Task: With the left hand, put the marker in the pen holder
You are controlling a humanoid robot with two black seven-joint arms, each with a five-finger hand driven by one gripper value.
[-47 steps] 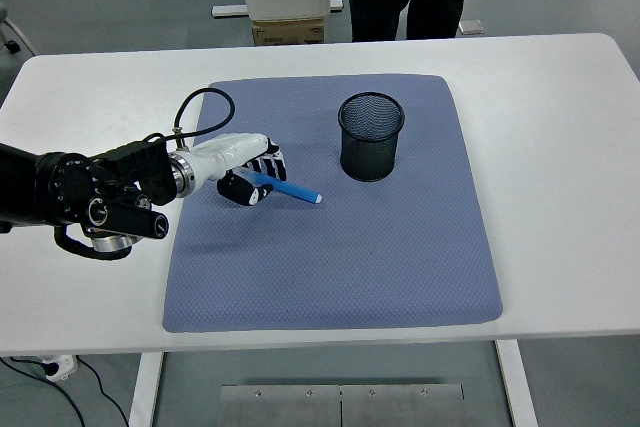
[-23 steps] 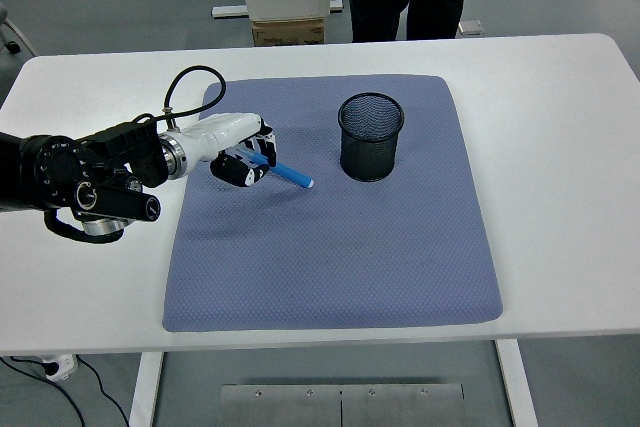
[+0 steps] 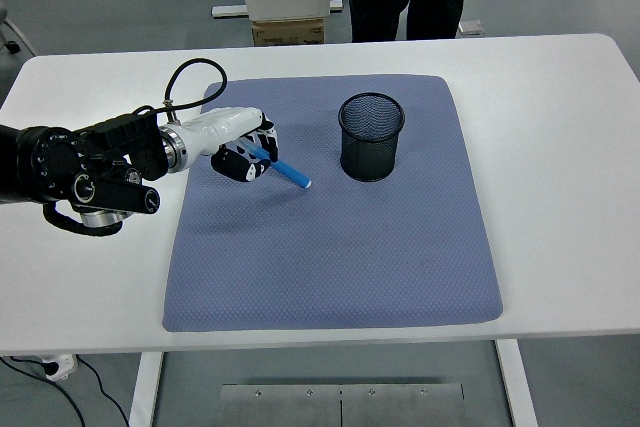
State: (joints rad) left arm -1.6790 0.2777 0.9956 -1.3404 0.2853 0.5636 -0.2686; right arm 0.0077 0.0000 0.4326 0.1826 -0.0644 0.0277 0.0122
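- The white-and-black left hand (image 3: 243, 148), fingers curled round the blue marker (image 3: 281, 168), has lifted it slightly off the purple-grey mat (image 3: 330, 247)
- Still well short of the black mesh pen holder (image 3: 371, 136)

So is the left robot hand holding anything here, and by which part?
Yes: the left robot hand grips the blue marker by its rear end; the tip points toward the pen holder.

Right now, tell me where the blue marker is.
The blue marker is held in the left hand over the left part of the blue-grey cloth mat, tip pointing down-right, left of the black mesh pen holder.
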